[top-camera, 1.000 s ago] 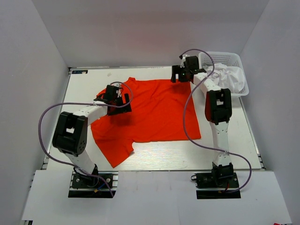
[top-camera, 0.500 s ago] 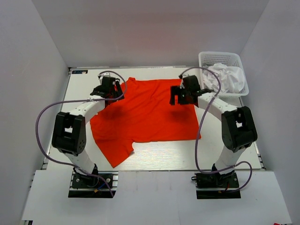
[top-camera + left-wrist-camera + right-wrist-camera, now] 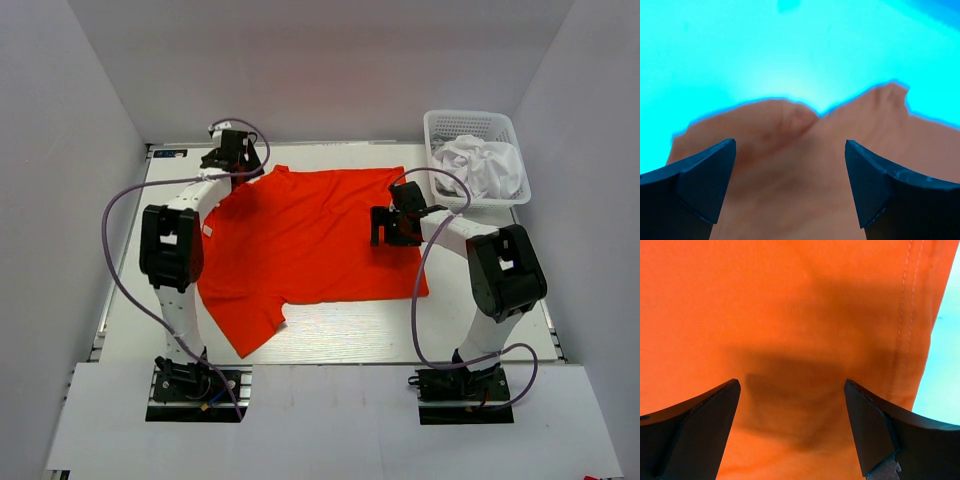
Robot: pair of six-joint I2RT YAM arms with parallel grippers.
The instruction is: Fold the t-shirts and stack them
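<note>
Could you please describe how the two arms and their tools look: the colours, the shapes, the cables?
The left arm and right arm have white links and boxy black joint housings. A loose purple-grey cable loops along each one. The left tool and right tool each have two dark, wedge-shaped fingers. No markings are readable.

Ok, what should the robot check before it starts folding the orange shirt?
1. Left gripper open: ok.
2. Right gripper open: ok.
3. Orange t-shirt spread flat on the table: ok.
4. Both grippers above the shirt's edges: ok.
5. Fingertips touching cloth: left no, right cannot tell.
6. White t-shirt out of the basket: not ok, crumpled inside.
</note>
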